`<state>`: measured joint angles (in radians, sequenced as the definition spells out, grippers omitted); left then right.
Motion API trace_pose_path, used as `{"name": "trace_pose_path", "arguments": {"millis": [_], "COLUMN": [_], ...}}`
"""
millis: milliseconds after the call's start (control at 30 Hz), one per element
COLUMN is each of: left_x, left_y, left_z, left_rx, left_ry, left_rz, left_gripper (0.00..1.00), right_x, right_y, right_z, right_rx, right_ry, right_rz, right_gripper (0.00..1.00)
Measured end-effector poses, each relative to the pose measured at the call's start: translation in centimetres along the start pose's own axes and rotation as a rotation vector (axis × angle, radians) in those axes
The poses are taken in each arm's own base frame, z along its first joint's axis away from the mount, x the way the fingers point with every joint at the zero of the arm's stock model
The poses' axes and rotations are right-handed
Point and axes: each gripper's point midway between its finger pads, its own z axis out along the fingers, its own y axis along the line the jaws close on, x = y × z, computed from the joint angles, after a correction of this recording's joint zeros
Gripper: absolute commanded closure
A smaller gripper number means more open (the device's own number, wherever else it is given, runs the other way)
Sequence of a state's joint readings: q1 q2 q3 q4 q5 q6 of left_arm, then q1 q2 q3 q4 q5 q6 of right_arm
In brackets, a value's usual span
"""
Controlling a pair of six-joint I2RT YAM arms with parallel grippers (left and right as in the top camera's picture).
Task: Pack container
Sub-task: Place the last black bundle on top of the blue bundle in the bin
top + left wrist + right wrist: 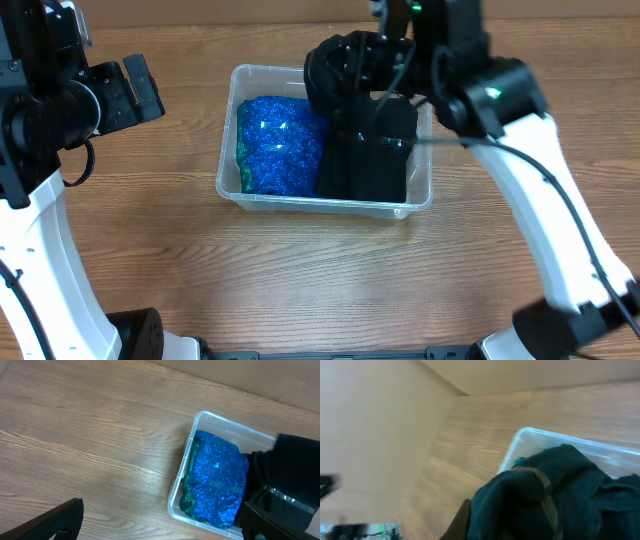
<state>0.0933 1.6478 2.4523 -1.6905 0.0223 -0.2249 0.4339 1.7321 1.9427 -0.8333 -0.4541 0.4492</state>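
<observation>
The clear plastic container [320, 204] stands mid-table. A sparkly blue bundle [278, 145] fills its left half and black fabric [368, 165] its right half. My right gripper [378, 72] hangs over the container's far right corner, shut on a bunched dark cloth [343, 68] held above the rim. In the right wrist view this cloth [545, 500] fills the space between the jaws, with the container's rim [520, 440] behind it. My left gripper [140, 90] is open and empty, left of the container. In the left wrist view the container [200, 420] and blue bundle [217, 480] lie to the right.
Bare wooden tabletop [150, 250] surrounds the container. A tan wall or board [370, 420] rises behind the table's far edge. The right arm's white link [560, 220] crosses the table's right side.
</observation>
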Motion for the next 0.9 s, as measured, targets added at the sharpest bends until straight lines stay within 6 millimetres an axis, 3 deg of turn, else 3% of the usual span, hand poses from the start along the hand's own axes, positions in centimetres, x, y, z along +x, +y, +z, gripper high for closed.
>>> {"name": "trace_pose_path", "arguments": {"millis": [133, 267, 500, 633, 767, 900], "left_x": [0.0, 0.0, 0.0, 0.0, 0.0, 0.0], "left_y": [0.0, 0.0, 0.0, 0.0, 0.0, 0.0], "left_z": [0.0, 0.0, 0.0, 0.0, 0.0, 0.0], "left_rx": [0.0, 0.0, 0.0, 0.0, 0.0, 0.0], "left_ry": [0.0, 0.0, 0.0, 0.0, 0.0, 0.0], "left_rz": [0.0, 0.0, 0.0, 0.0, 0.0, 0.0], "left_gripper": [0.0, 0.0, 0.0, 0.0, 0.0, 0.0], "right_x": [0.4, 1.5, 1.2, 2.3, 5.7, 9.6], "right_y": [-3.9, -7.1, -8.0, -8.7, -9.7, -10.2], "right_z": [3.9, 5.7, 5.9, 5.6, 4.8, 3.6], "right_rx": [0.093, 0.196, 0.235, 0.264, 0.324, 0.377], "right_ry": [0.026, 0.06, 0.052, 0.092, 0.222, 0.379], "right_rz": [0.032, 0.052, -0.036, -0.031, 0.015, 0.013], "right_gripper": [0.96, 0.96, 0.96, 0.89, 0.83, 0.67]}}
